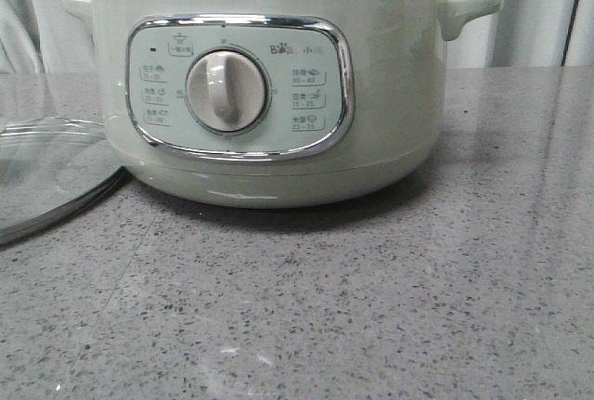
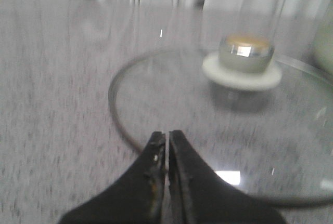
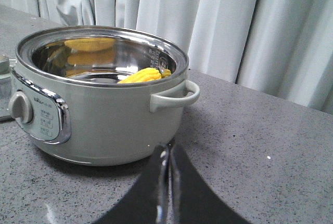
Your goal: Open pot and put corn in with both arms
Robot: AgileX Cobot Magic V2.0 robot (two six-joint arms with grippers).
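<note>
You are at the end of the task, I judge: the pot (image 3: 99, 104) stands open and the corn (image 3: 145, 75) lies inside it, near the side with the handle. The glass lid (image 2: 223, 130) lies flat on the table (image 1: 371, 307), just beside the pot. The left gripper (image 2: 167, 146) and the right gripper (image 3: 167, 156) are both pressed together, holding nothing. Next you need only retreat. The pot is smooth pale green with a shiny steel bowl; the corn is yellow and knobbly.
</note>
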